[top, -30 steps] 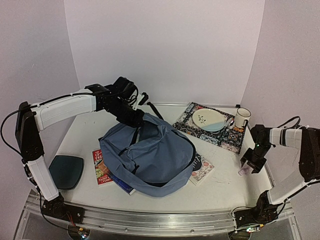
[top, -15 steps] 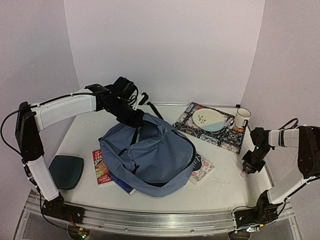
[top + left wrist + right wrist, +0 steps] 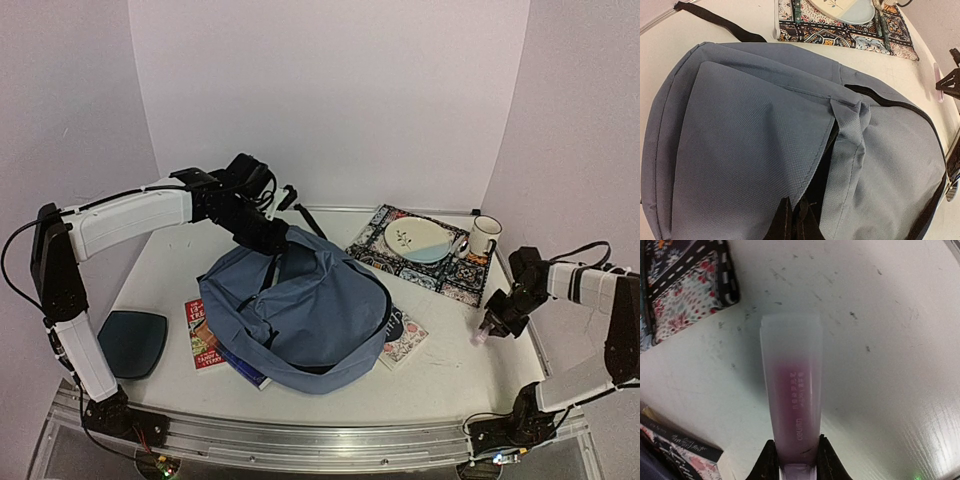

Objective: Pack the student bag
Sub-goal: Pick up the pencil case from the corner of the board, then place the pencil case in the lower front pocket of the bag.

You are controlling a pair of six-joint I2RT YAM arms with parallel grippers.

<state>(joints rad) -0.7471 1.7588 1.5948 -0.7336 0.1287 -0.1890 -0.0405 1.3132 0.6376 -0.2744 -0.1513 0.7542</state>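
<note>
Right gripper [image 3: 794, 456]: jaws closed on the lower end of a translucent tube [image 3: 792, 380]. The tube is frosted with a pink-purple fill, and its free end points away over the bare table [image 3: 900, 340]. The top view puts this grip near the right edge, well apart from the bag. Left gripper [image 3: 792, 215]: jaws shut, the dark fingers pinching fabric at the lip of the student bag [image 3: 300, 315], on its far side. The bag lies slumped at mid-table, slate-blue, its mouth gaping with dark lining showing in the gap. It partly covers a red book [image 3: 203, 335] on its left and a floral notebook [image 3: 405, 338] on its right. Further out, a patterned placemat [image 3: 372, 245] carries a plate [image 3: 420, 240], with a mug [image 3: 485, 235] at the mat's right end. A dark teal pad [image 3: 132, 342] sits at near left. Handling judgement: the bag is soft cloth with no visible frame and is probably light while unfilled. It will likely sag and fold wherever it is lifted, and the mouth should collapse unless one lip is held up. The best hold appears to be a pinch on the seam or zipper edge of the opening, or on a strap. The broad panel would bunch and slip. The tube looks smooth and light, and held by one end it may pivot in the jaws.
</note>
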